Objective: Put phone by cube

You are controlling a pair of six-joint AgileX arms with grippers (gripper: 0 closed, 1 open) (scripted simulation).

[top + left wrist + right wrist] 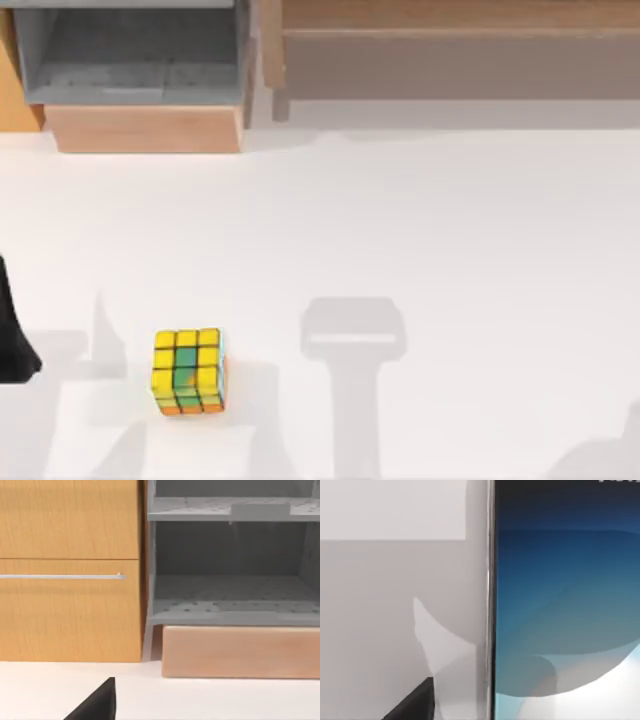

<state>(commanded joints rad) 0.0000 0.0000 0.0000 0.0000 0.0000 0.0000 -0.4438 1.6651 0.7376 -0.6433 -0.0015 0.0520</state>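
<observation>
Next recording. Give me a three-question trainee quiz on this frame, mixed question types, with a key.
1. True or false: in the top view, the small yellow-and-green puzzle cube sits on the right half of the white table.
2. What does the right wrist view show close up? A) slim black-bezelled smartphone with a blue screen B) ceramic mug C) metal spoon
3. In the left wrist view, what crosses the orange wooden cabinet front?

Key: 1 false, it sits on the left half; 2 A; 3 a thin silver bar handle.
</observation>
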